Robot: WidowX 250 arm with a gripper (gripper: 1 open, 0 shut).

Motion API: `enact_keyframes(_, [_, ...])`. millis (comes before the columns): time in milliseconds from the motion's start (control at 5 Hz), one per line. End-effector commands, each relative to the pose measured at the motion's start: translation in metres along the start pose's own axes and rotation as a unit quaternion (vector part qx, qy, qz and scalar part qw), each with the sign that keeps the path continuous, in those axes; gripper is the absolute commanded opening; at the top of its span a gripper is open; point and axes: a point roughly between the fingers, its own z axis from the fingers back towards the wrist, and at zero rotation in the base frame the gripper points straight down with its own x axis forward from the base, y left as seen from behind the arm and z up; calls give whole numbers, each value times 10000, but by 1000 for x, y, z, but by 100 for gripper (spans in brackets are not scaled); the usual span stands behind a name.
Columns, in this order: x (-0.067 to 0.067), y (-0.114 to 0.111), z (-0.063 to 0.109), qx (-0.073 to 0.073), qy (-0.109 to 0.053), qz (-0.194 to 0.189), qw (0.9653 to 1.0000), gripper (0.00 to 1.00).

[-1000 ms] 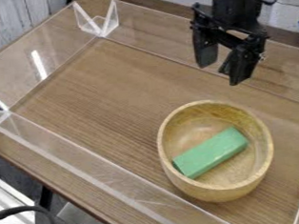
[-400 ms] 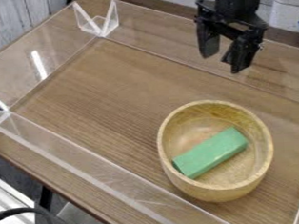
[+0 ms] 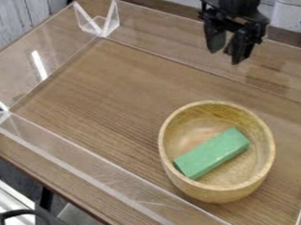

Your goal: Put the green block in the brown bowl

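The green block [image 3: 210, 153] lies flat inside the brown bowl [image 3: 180, 125], slanting from the bowl's lower left toward its upper right. The bowl stands on the wooden tabletop at the front right. My gripper [image 3: 231, 54] hangs in the air well behind and above the bowl, near the table's back edge, and touches neither thing. Its black fingers [image 3: 243, 53] point down with a narrowed gap and hold nothing.
Clear acrylic walls [image 3: 65, 139] fence the wooden tabletop [image 3: 100, 89] on the front-left and back sides. A small clear bracket [image 3: 99, 22] stands at the back left corner.
The gripper has risen and drawn back from the bowl, and its fingers have come closer together. The green block and the bowl have not moved.
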Motion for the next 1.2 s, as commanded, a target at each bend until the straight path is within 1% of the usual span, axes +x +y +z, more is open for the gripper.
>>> enact_keyframes(0, [12,17,9,132,-262,125,9995,0])
enact_keyframes(200, [11,30,-13,111,-69,225,9997,0])
enact_keyframes(400, [10,35,-23,109,-21,250,9996,0])
enact_keyframes(800, [12,41,-37,49,55,272,9996,0])
enact_keyframes(1000, [13,43,-41,54,60,287,9996,0])
